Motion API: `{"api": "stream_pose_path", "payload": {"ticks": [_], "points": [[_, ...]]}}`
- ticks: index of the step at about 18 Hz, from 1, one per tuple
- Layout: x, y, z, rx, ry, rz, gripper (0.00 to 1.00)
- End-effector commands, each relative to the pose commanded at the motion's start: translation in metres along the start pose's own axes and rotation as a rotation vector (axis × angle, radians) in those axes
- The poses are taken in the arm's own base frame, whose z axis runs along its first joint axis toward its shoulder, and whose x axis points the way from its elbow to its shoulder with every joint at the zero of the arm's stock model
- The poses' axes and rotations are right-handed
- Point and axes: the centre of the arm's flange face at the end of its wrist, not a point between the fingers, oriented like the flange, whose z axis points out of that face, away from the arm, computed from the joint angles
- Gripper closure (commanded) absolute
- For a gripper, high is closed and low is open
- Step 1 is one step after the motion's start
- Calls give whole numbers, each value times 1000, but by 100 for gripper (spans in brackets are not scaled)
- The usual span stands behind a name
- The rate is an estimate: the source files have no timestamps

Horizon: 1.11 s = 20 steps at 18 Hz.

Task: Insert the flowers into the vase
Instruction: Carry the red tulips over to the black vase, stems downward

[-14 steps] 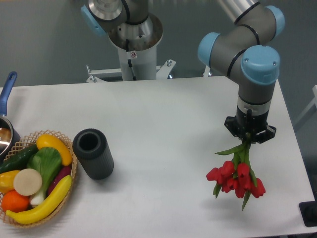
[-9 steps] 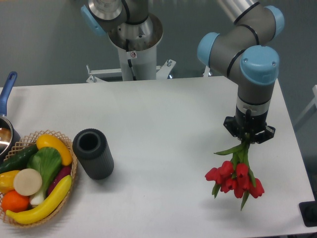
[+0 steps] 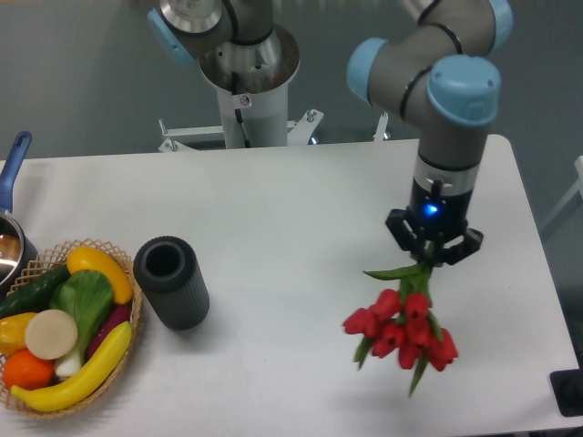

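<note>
the gripper point(image 3: 430, 259) points down over the right part of the white table point(image 3: 301, 209), clamped on the green stems of the flowers point(image 3: 401, 328). the red heads hang below it, blurred, with a leaf sticking out to the left. a blue light glows on the wrist. the vase point(image 3: 170, 281) stands upright at the left, mouth open, well apart from the flowers. just beside it, a wicker basket point(image 3: 48, 256) holds fake produce: a banana point(image 3: 77, 375), an orange point(image 3: 25, 369), a green leafy vegetable point(image 3: 80, 300). a blue-handled pot point(image 3: 11, 228) sits at the left edge.
</note>
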Motion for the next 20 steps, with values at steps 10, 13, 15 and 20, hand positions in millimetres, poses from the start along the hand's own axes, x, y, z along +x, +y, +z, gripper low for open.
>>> {"api": "stream_pose_path", "payload": {"ticks": [10, 13, 15, 20], "points": [[59, -72, -11, 478, 295, -54, 80], [80, -82, -6, 629, 395, -26, 78], [85, -70, -1, 719, 451, -31, 78], [101, -49, 9, 848, 554, -49, 77]]}}
